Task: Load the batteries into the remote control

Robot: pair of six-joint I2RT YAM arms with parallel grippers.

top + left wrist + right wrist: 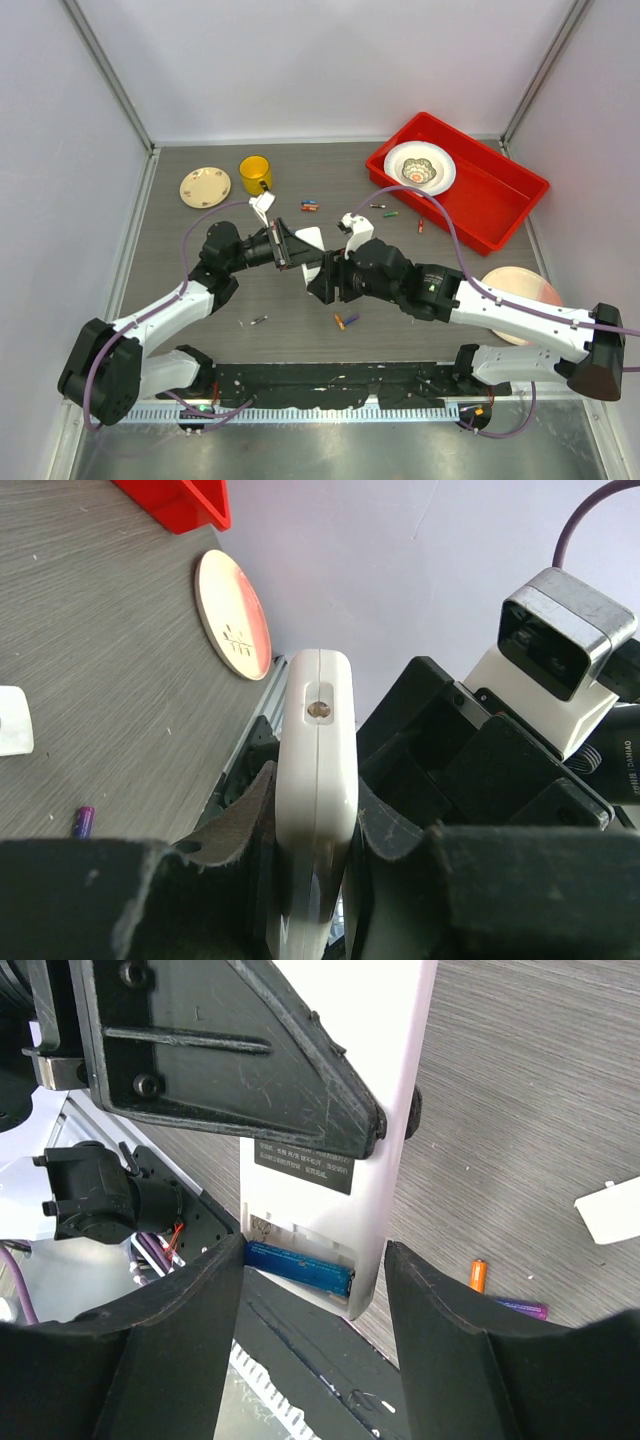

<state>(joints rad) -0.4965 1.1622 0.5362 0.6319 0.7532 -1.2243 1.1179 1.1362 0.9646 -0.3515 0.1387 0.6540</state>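
1. The tabletop (300,345) is the widest thing in view. The red bin (500,205) sits at its far right, well apart from the work.
2. The left gripper (315,830) is clamped on the remote control (318,750). It holds the remote on edge in the air over the middle of the tabletop, free end toward the right arm. For this step that clamp should hold firm, so the remote does not twist when a cell is pressed in.
3. The right gripper (315,1255) has its jaws apart, one on each side of the remote's open compartment end, and carries nothing. It would do best to back straight away without brushing the compartment.
4. A small white piece (610,1212) lies on the tabletop, cut off by the frame edge. It may be the compartment cover.
5. A blue battery (300,1268) lies across the compartment. It looks seated, though the recess is shadowed and I cannot be sure.
6. An orange battery (478,1276) and a purple battery (522,1309) lie just beside each other on the tabletop, near the remote. Either would be a sensible next pick, gripped at mid-length and lined up with the slot before pressing.
7. The left gripper's finger covers much of the remote's back, so a second free slot cannot be confirmed. The printed label and any polarity marks are too small to read.
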